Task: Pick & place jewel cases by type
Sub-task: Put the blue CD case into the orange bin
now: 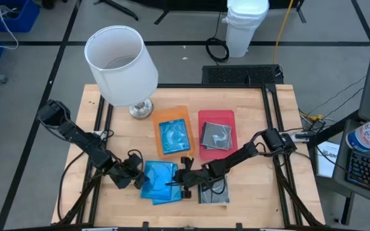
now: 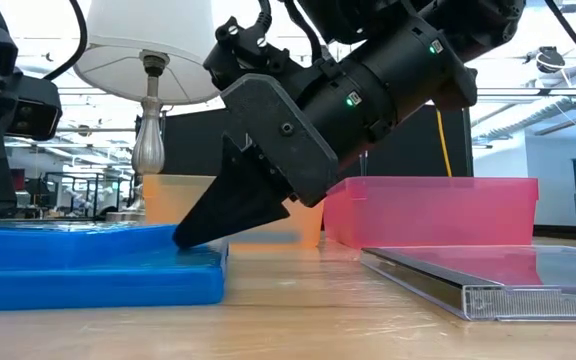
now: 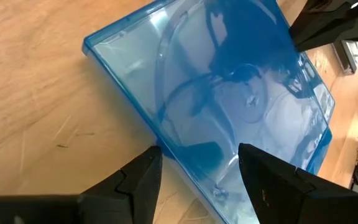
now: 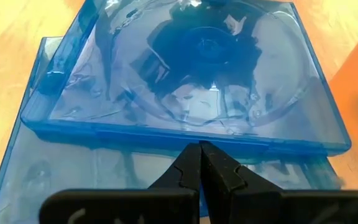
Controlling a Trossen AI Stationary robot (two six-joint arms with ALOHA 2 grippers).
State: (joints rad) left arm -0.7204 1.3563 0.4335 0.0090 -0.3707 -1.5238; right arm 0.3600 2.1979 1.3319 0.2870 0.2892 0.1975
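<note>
Two translucent blue jewel cases (image 1: 160,182) lie stacked and skewed on the table's near side, the upper one (image 4: 191,68) resting flat on the lower one (image 4: 55,180). My left gripper (image 1: 138,178) is at the stack's left side, open, its fingers (image 3: 143,179) astride the upper case's edge (image 3: 185,155). My right gripper (image 1: 177,183) comes from the right, shut, with its tips at the upper case's right edge. A clear case with a dark inside (image 1: 214,192) lies flat to the right of the stack. My right gripper (image 4: 199,149) is shut, slanting down from the table's right. Its tips (image 2: 190,240) rest on the lower blue case's top and meet the upper case's side edge (image 4: 197,138). Both cases lie flat. My left gripper (image 3: 197,177): whether its fingers touch the case, I cannot tell.
An orange tray (image 1: 162,115) holds a blue case (image 1: 174,136) and a red tray (image 1: 204,117) holds a dark case (image 1: 217,135), both beyond the stack. A white-shaded lamp (image 1: 122,63) stands at the far left. Bare wood lies at the near left and far right.
</note>
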